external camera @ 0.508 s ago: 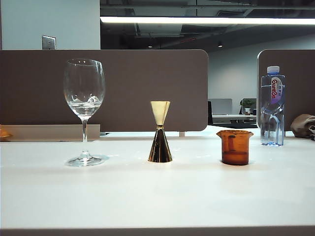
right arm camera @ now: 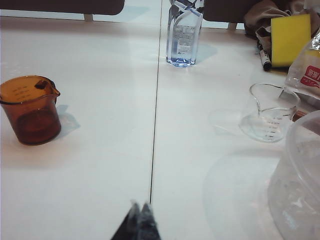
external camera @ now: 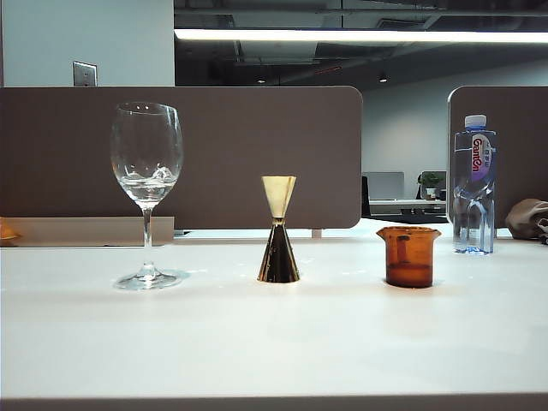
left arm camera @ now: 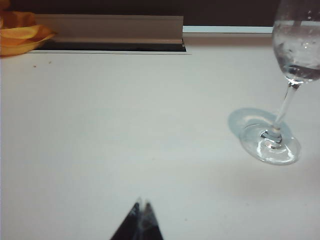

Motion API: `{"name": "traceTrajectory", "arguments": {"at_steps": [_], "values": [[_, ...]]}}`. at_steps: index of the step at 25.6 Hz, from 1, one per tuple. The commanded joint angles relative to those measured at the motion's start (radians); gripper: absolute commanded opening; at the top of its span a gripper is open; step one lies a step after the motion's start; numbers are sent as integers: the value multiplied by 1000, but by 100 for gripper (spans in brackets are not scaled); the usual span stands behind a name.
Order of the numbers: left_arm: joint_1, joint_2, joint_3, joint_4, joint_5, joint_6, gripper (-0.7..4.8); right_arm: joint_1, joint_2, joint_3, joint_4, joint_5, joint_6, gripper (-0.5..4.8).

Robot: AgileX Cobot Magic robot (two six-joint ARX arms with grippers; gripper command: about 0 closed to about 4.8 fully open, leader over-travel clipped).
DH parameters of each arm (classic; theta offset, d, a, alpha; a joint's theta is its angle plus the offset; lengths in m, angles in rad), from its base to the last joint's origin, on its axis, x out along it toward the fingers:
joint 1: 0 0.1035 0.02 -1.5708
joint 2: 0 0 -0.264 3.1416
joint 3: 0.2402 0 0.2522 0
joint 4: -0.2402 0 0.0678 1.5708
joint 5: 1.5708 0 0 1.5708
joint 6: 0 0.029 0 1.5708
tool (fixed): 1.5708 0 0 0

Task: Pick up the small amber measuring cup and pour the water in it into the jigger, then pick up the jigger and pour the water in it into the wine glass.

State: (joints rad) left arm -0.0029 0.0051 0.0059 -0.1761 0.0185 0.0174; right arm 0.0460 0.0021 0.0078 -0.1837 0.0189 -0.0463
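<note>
Exterior view: small amber measuring cup [external camera: 409,255] stood at jigger's [external camera: 279,229] 3 o'clock, wine glass [external camera: 146,193] at 9. Right gripper [right arm camera: 139,206], left gripper [left arm camera: 141,204] hung back, jaws together. Best: open right wide, grasp cup level.

You've got a white worktop [external camera: 257,342] w/ a seam down the middle in the right wrist view. Clear plastic water bottle [external camera: 473,184] stands upright at the far right, white cap. Brown partition [external camera: 223,154] runs behind. Right wrist view also shows a clear measuring cup [right arm camera: 267,112], a big clear plastic container [right arm camera: 300,175], a yellow sponge [right arm camera: 290,32] & a red-white bag [right arm camera: 310,72]. Something orange [left arm camera: 20,35] sits at the far edge in the left wrist view.
</note>
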Motion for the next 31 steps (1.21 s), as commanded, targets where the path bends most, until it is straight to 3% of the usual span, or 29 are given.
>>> {"name": "traceTrajectory", "arguments": {"at_steps": [1, 27, 31], "values": [[2, 1, 2, -6, 4, 0, -2, 0, 0, -7, 5, 2, 2, -1], [2, 2, 5, -10, 4, 1, -2, 0, 0, -7, 5, 2, 2, -1], [0, 71, 44, 15, 2, 0, -2, 0, 0, -7, 5, 2, 2, -1]]}}
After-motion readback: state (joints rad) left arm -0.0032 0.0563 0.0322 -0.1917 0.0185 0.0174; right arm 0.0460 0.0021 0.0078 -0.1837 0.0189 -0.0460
